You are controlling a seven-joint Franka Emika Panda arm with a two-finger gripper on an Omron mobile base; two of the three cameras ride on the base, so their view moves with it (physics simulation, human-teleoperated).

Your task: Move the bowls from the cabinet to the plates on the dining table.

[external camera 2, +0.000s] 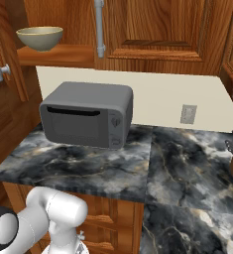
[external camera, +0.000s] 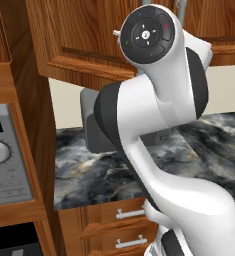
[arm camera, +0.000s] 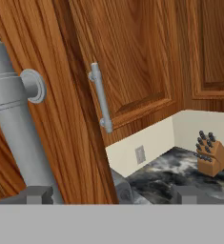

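Observation:
One bowl, grey-olive with a pale rim, sits upright on the wooden shelf of the cabinet, whose left door is swung open. In the hand view my gripper is open, fingertips far apart. It is close against the cabinet door. That door's long silver bar handle runs down just inside the left fingertip and nothing clamps it. The white arm reaches up toward the cabinet. The plates and the dining table are out of view.
A grey toaster oven stands on the marbled counter under the cabinet. A knife block is at the counter's right end, and a wall outlet is on the backsplash. A built-in oven is at left, with drawers below the counter.

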